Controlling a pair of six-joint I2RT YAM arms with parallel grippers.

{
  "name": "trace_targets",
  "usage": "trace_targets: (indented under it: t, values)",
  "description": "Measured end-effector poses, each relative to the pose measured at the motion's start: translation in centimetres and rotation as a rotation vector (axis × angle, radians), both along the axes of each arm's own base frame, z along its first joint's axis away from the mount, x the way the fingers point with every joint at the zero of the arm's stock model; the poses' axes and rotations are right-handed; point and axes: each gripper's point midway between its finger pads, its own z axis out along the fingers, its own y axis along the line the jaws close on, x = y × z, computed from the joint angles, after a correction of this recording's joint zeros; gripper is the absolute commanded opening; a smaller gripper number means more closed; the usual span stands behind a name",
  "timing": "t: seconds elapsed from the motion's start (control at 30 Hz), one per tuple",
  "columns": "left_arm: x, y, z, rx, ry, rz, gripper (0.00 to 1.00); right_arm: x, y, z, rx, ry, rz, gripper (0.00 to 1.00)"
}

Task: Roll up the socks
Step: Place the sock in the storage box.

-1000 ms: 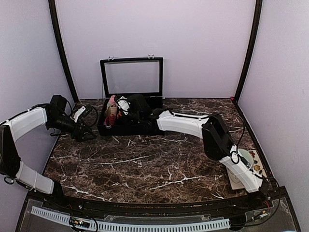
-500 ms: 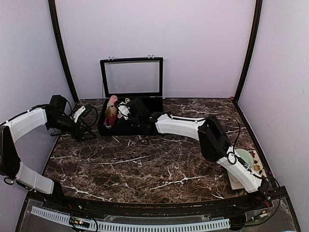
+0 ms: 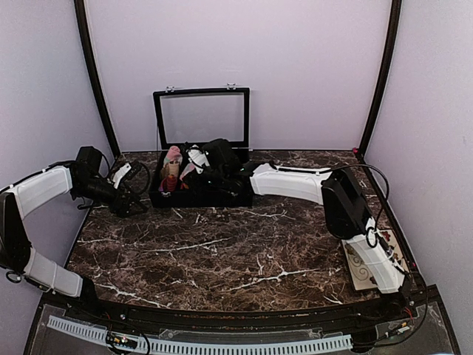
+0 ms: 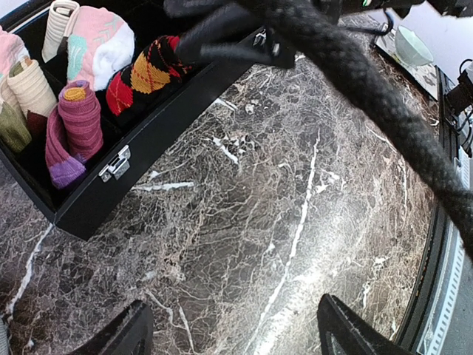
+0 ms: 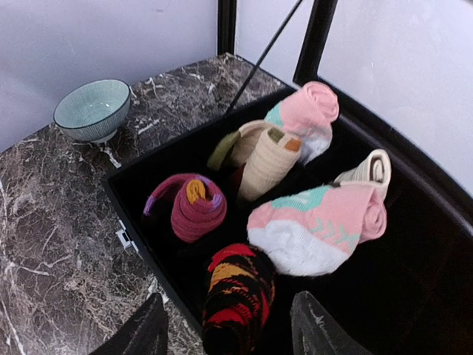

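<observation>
The pink sock (image 5: 318,225) with teal and white patches lies in the open black box (image 5: 137,244). The black argyle sock (image 5: 236,296) with red and orange diamonds lies rolled beside it, against the box's front wall. My right gripper (image 5: 229,336) hangs open over the box, its jaws either side of the argyle sock and apart from it. In the left wrist view the pink sock (image 4: 100,44) and the argyle sock (image 4: 144,74) show in the box. My left gripper (image 4: 236,336) is open and empty above bare marble, left of the box (image 3: 199,198) in the top view.
The box also holds a maroon roll (image 5: 194,207), a tan roll (image 5: 270,159), a pink roll (image 5: 310,111) and a cream roll (image 5: 369,170). Its lid (image 3: 201,118) stands upright at the back. A teal bowl (image 5: 94,107) sits on the table.
My right arm's elbow has swung right and its gripper has shifted slightly right over the box. My left arm has not moved.
</observation>
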Motion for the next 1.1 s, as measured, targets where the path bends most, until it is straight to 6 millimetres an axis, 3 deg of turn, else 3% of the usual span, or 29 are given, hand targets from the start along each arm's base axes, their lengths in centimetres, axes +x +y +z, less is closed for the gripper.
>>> trace_targets:
  t: [0.17,0.4,0.83,1.1]
  values:
    - [-0.1,0.1,-0.2,0.004,0.006,0.002,0.79,1.1,-0.7,2.9,0.09,-0.004,-0.03,0.32]
    - [-0.1,0.2,-0.4,0.013,0.006,0.006,0.79,1.5,-1.0,1.4,0.093,0.045,-0.048,0.0]
    - [0.1,0.6,-0.7,0.042,0.006,0.018,0.79,1.8,0.3,-2.8,0.066,0.138,-0.042,0.0]
    - [0.1,0.7,-0.8,0.053,0.006,0.024,0.8,1.9,1.1,-3.8,0.093,0.17,-0.029,0.0]
